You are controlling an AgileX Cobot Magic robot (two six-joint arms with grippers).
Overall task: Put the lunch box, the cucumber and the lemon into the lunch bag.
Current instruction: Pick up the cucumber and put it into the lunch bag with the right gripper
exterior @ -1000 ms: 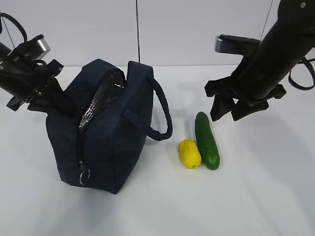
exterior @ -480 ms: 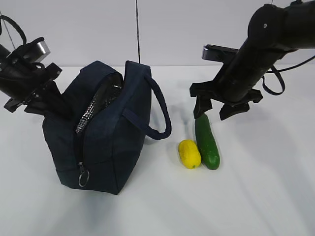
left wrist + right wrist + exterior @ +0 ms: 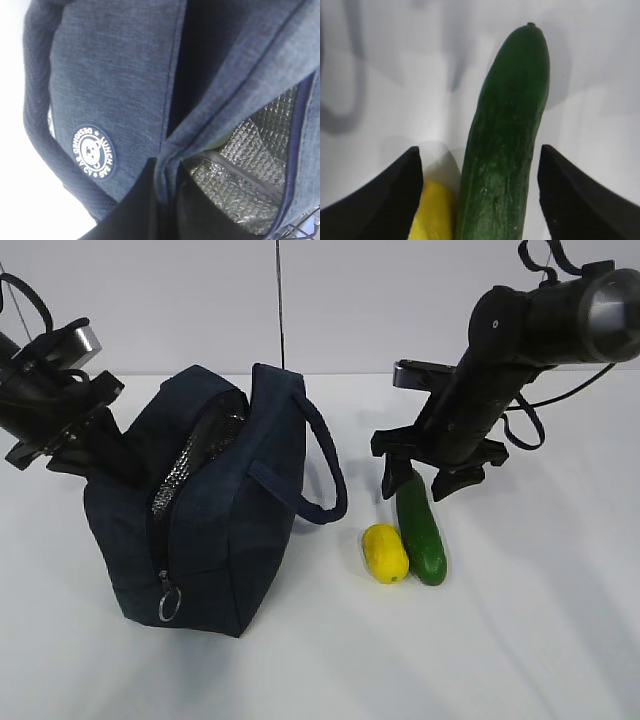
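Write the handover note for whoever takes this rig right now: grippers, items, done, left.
Left gripper: shut on the lunch bag, pinching its fabric edge beside the opening; the zipper is open and the silver lining shows.
Right gripper: open, jaws either side of the cucumber, not closed on it.
Cucumber and lemon lie side by side on the table, right of the bag.
Lunch box: already inside the bag, partly visible through the opening.
Left: grasp the cucumber, bag it, then the lemon.
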